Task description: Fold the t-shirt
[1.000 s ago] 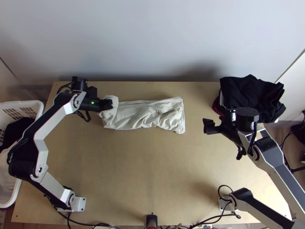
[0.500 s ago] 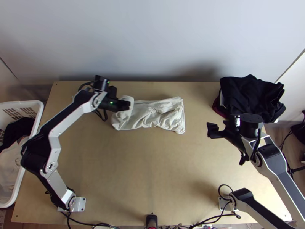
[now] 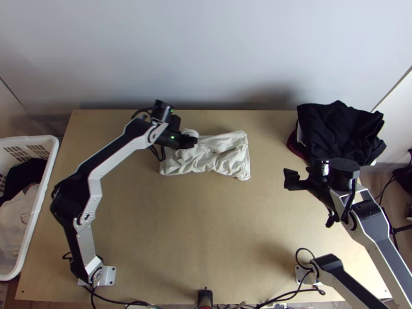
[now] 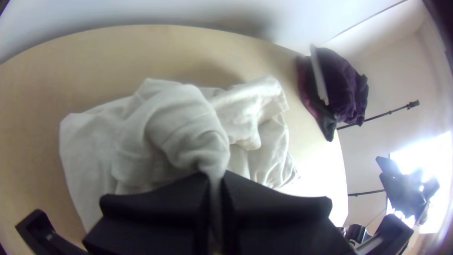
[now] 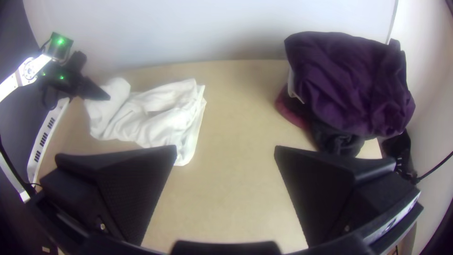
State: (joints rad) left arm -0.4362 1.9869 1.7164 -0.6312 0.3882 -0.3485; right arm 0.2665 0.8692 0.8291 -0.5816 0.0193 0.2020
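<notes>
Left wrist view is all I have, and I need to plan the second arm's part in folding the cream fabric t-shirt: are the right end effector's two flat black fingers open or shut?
Observer: Open. In the right wrist view, the right end effector has its fingers wide apart, with nothing gripped.
Operator: Thanks. Is anything at the table's left edge that my elbow should avoid?
Observer: Yes. The top view shows a white plastic basket there, with dark cloth and pale cloth inside.

The left gripper point(image 3: 193, 141) has carried one end of the t-shirt point(image 3: 226, 157) toward the other
</notes>
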